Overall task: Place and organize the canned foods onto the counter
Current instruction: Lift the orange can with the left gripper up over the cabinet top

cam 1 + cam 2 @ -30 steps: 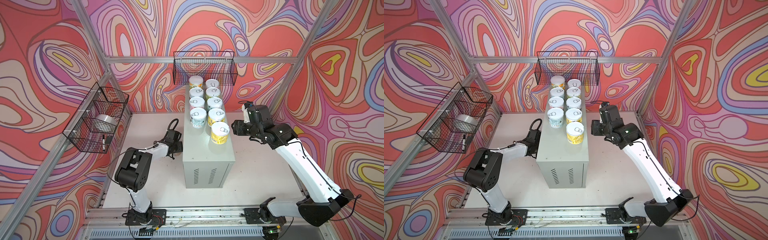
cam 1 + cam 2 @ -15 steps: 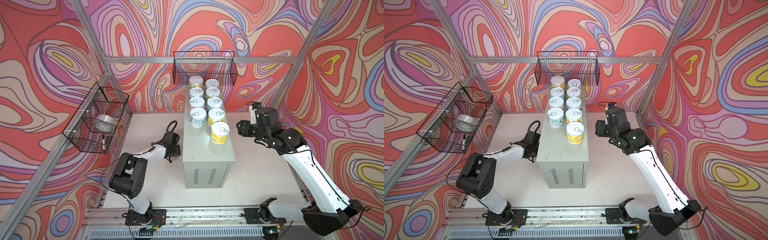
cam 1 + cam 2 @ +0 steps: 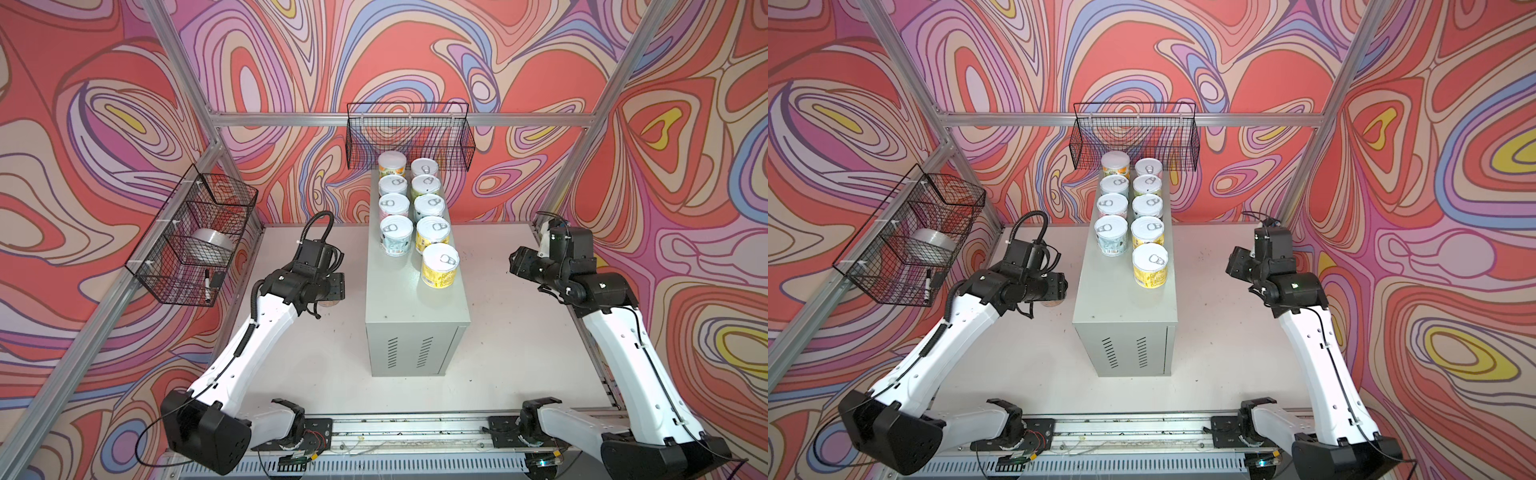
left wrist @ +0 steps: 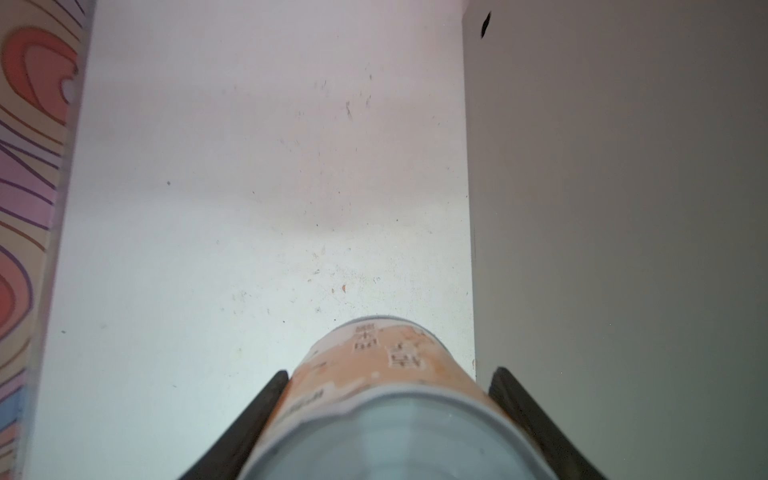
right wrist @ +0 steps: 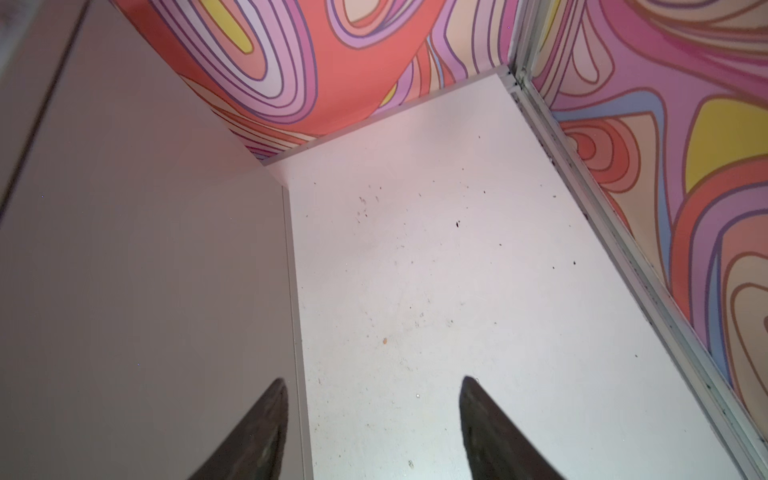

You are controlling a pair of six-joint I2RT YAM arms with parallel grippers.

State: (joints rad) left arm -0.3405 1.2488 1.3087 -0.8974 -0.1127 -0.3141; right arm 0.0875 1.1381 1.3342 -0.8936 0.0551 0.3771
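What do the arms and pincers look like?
The left arm and right arm have white links, black joints and bases. Along the links run thin black cables; a corrugated black hose loops over the left wrist. The left pincer and right pincer each have two tapered dark fingers.

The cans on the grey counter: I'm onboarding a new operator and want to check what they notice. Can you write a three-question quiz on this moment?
1. Count: in both top views, how many cans stand on the counter?
2. True or false: the right arm's jaws are closed on a can.
3. Pick one: in the left wrist view, the can gripped between the left arm's jaws has a label that is A) green, B) orange, C) pale blue.

Key: 1) nine, four in the left column and five in the right. 2) False; they stand apart with nothing between them. 3) B.
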